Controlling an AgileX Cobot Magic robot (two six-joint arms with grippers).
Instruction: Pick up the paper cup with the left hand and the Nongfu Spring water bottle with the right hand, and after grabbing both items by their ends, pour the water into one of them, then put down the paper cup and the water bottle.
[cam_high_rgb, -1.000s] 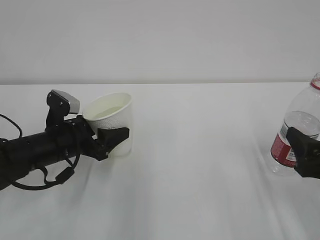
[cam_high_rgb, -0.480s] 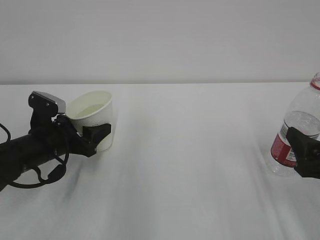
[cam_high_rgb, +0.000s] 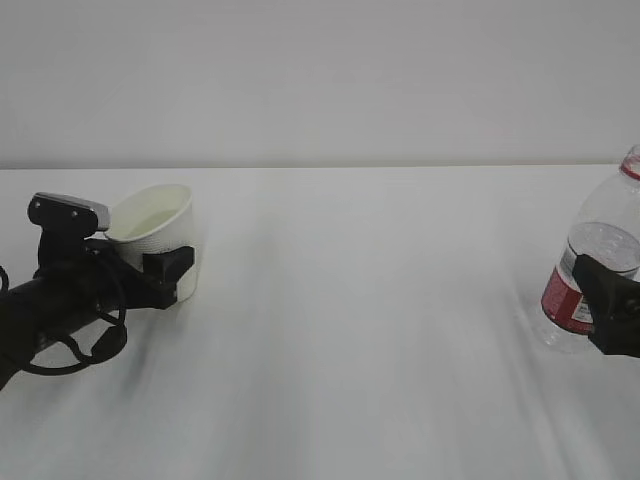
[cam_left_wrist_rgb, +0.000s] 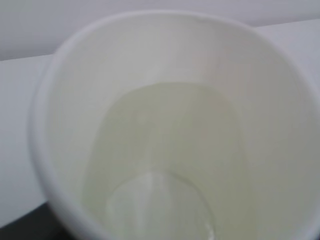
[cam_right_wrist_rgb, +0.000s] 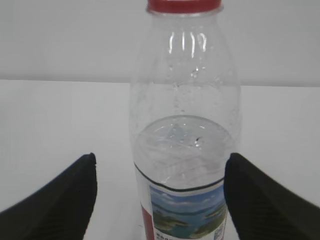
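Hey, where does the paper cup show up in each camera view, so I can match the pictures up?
Exterior view: the paper cup is at far left, tilted, held by the left hand.
Left wrist view: the cup fills the picture, seen from above its mouth, water inside.
Right wrist view: not in it.
Shared landmark: the white table.

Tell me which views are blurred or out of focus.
Exterior view: left claw and cup fairly sharp, table soft. Left wrist view: cup interior fills the frame, out of focus. Right wrist view: bottle fairly sharp.
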